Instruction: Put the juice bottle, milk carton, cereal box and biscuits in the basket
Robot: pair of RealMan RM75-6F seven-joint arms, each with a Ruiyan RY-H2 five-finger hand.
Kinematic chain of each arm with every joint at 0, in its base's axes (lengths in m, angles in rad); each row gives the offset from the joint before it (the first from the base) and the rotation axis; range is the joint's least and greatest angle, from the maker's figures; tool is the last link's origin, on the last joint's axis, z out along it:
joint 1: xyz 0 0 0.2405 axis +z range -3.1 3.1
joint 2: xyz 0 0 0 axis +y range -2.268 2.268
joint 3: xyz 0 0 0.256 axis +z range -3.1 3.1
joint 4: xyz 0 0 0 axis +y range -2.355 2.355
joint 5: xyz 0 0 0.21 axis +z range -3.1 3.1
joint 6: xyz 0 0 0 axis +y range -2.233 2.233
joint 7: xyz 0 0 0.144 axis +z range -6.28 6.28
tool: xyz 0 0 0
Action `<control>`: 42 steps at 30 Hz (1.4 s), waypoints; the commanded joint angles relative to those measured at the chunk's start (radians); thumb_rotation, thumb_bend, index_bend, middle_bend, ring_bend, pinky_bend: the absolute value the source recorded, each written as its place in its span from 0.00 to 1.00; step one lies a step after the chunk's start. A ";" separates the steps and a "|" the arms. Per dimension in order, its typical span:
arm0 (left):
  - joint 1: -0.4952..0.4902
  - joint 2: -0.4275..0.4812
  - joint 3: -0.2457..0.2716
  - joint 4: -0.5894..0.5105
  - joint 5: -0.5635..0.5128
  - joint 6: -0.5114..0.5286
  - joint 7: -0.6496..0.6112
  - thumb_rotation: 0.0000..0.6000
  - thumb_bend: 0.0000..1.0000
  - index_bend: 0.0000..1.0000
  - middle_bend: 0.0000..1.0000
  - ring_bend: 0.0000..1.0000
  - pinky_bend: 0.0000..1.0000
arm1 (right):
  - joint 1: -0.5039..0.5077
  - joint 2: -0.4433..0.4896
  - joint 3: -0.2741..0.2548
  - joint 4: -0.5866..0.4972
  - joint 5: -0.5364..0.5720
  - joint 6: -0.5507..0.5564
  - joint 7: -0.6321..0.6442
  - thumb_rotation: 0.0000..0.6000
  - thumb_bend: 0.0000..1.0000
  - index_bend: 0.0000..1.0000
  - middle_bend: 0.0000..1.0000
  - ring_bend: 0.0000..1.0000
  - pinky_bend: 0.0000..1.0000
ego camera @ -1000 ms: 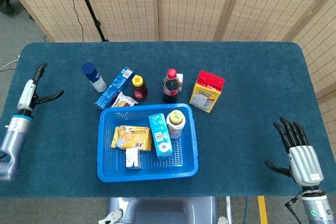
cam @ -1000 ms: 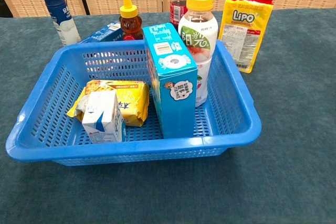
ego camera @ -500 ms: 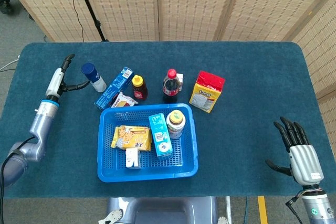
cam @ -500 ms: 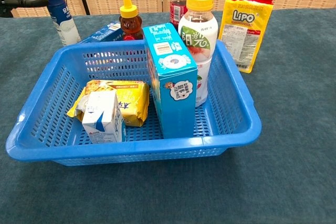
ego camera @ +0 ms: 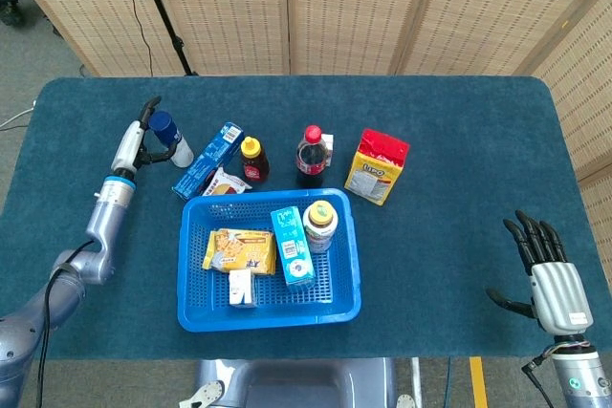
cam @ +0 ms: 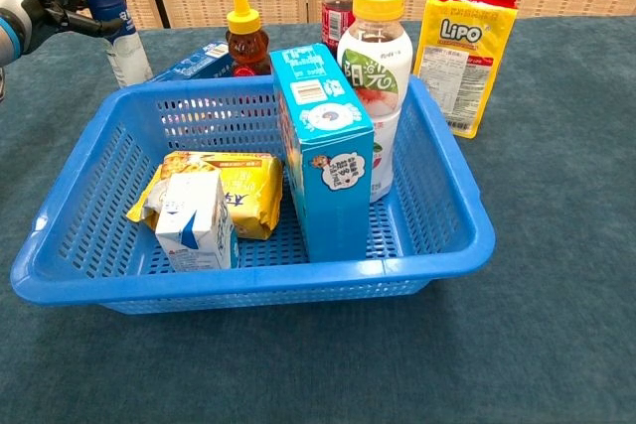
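Observation:
The blue basket [ego camera: 268,320] [cam: 248,287] stands at the table's front middle. Inside it are the yellow-capped juice bottle [ego camera: 319,225] [cam: 372,76], upright, the blue cereal box [ego camera: 293,247] [cam: 328,156] beside it, the yellow biscuits pack [ego camera: 241,249] [cam: 238,191] lying flat, and the small milk carton [ego camera: 242,288] [cam: 194,225] at the front. My left hand [ego camera: 142,143] [cam: 62,2] is at the far left with its fingers closing around a blue-capped white bottle [ego camera: 170,139] [cam: 111,27]. My right hand [ego camera: 547,269] hangs with fingers apart at the front right, holding nothing.
Behind the basket stand a honey bottle [ego camera: 252,160], a dark cola bottle [ego camera: 310,155], a yellow Lipo bag [ego camera: 378,166], a long blue box [ego camera: 207,160] and a small snack packet [ego camera: 222,183]. Wicker screens close off the back.
My left arm has swung in from the table's left edge toward the blue-capped bottle, and its fingers now reach it. The right hand and the basket's contents have stayed put.

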 commanded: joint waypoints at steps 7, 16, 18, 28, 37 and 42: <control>0.004 -0.020 -0.018 0.009 -0.020 0.025 0.035 1.00 0.75 0.56 0.41 0.38 0.48 | -0.004 0.006 0.003 0.005 0.005 0.007 0.013 1.00 0.00 0.00 0.00 0.00 0.00; 0.081 0.117 -0.010 -0.198 0.069 0.280 -0.032 1.00 0.74 0.58 0.42 0.40 0.48 | -0.004 0.006 0.003 0.000 0.001 0.009 0.011 1.00 0.00 0.00 0.00 0.00 0.00; 0.116 0.193 0.000 -0.325 0.104 0.357 -0.030 1.00 0.74 0.59 0.43 0.40 0.48 | -0.003 0.006 0.002 -0.002 -0.002 0.008 0.010 1.00 0.00 0.00 0.00 0.00 0.00; 0.239 0.532 0.064 -0.942 0.245 0.515 0.075 1.00 0.73 0.59 0.43 0.41 0.48 | -0.005 0.008 -0.002 -0.009 -0.013 0.014 0.011 1.00 0.00 0.00 0.00 0.00 0.00; 0.258 0.539 0.138 -1.080 0.334 0.538 0.151 1.00 0.72 0.59 0.43 0.41 0.48 | -0.006 0.012 -0.002 -0.011 -0.014 0.016 0.020 1.00 0.00 0.00 0.00 0.00 0.00; 0.242 0.469 0.157 -1.033 0.307 0.493 0.191 1.00 0.72 0.59 0.43 0.41 0.48 | -0.005 0.014 -0.003 -0.011 -0.013 0.014 0.023 1.00 0.00 0.00 0.00 0.00 0.00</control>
